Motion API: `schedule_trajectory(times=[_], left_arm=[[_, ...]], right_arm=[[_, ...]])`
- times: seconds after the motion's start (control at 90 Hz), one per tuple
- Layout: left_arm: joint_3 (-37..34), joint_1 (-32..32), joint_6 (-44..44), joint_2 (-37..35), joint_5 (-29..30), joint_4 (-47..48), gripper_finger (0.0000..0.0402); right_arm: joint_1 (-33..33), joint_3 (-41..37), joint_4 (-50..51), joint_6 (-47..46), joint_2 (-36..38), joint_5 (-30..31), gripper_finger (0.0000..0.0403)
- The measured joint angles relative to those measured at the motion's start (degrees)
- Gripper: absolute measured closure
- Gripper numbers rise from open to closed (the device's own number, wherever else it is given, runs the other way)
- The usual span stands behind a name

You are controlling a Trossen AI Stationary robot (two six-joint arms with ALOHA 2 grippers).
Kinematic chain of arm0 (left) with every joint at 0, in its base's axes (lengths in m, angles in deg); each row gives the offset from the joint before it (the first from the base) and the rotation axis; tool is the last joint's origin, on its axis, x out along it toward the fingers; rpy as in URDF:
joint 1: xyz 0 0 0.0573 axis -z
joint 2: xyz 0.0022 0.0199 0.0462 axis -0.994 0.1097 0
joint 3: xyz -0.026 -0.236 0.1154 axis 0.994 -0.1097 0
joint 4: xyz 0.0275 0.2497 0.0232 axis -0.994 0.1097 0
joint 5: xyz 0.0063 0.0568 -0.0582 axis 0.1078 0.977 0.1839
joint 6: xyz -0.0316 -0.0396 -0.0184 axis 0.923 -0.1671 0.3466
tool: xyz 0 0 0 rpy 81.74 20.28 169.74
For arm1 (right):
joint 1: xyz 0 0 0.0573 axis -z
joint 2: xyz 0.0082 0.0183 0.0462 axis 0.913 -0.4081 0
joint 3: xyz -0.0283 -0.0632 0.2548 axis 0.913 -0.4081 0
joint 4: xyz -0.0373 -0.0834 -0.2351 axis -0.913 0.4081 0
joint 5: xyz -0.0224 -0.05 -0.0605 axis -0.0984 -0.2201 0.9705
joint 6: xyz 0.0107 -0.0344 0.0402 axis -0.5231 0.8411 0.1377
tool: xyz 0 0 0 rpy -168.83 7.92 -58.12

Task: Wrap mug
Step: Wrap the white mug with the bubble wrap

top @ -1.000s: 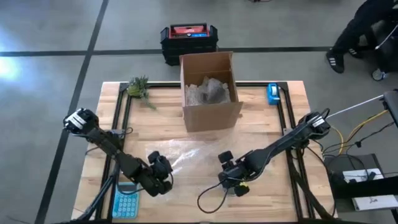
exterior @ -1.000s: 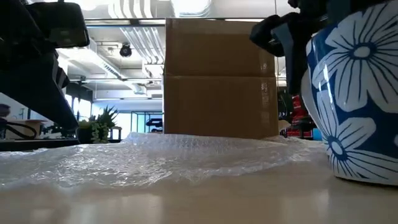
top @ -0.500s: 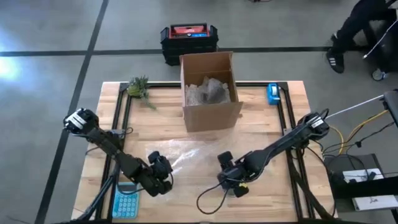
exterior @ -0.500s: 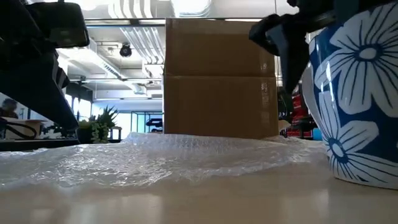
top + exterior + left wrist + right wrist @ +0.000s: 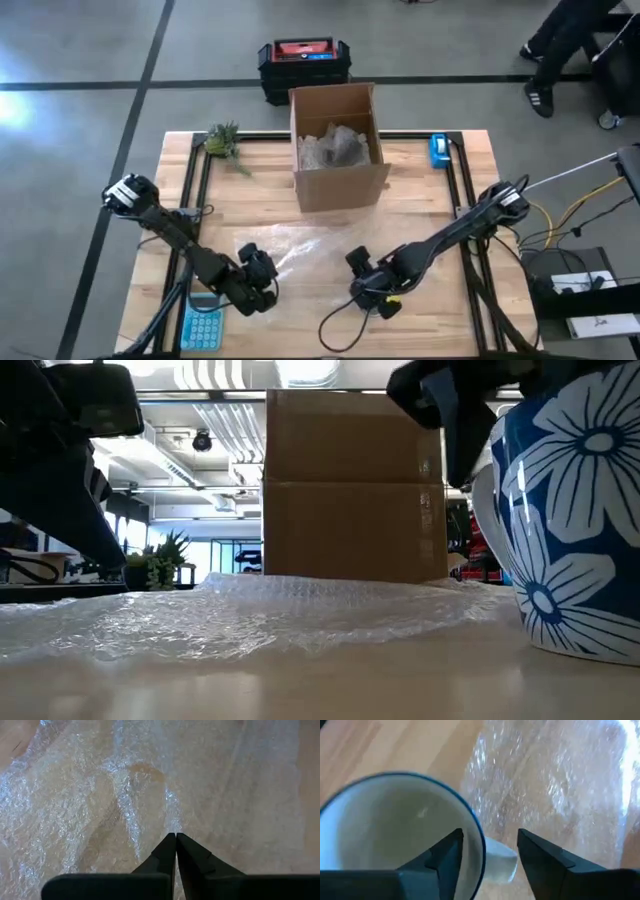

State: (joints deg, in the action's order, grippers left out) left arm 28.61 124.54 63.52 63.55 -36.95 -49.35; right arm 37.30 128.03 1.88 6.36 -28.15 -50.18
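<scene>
Low view: mug (image 5: 565, 520) cropped; right gripper (image 5: 487, 851) fingers astride rim.

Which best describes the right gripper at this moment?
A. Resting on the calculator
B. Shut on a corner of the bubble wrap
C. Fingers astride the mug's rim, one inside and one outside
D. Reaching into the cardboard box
C: in the right wrist view the right gripper has one finger inside the mug and one outside its blue rim, beside the bubble wrap.
</scene>
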Motion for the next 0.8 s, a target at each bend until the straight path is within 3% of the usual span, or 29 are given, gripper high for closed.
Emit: schedule_trajectory(times=[0.3, 0.522, 0.8], left_arm=[[0.00, 0.00, 0.00, 0.00, -0.02, -0.26, 0.0402], [0.00, 0.00, 0.00, 0.00, -0.02, -0.57, 0.0402], [0.00, 0.00, 0.00, 0.00, -0.01, -0.59, 0.0402]], right_arm=[[-0.01, 0.00, 0.41, -0.24, 0.16, -1.26, 0.0389], [0.06, 0.49, 2.45, -3.23, 0.40, -0.80, 0.0390], [0.80, 10.37, 13.88, -6.74, 0.86, -0.34, 0.0399]])
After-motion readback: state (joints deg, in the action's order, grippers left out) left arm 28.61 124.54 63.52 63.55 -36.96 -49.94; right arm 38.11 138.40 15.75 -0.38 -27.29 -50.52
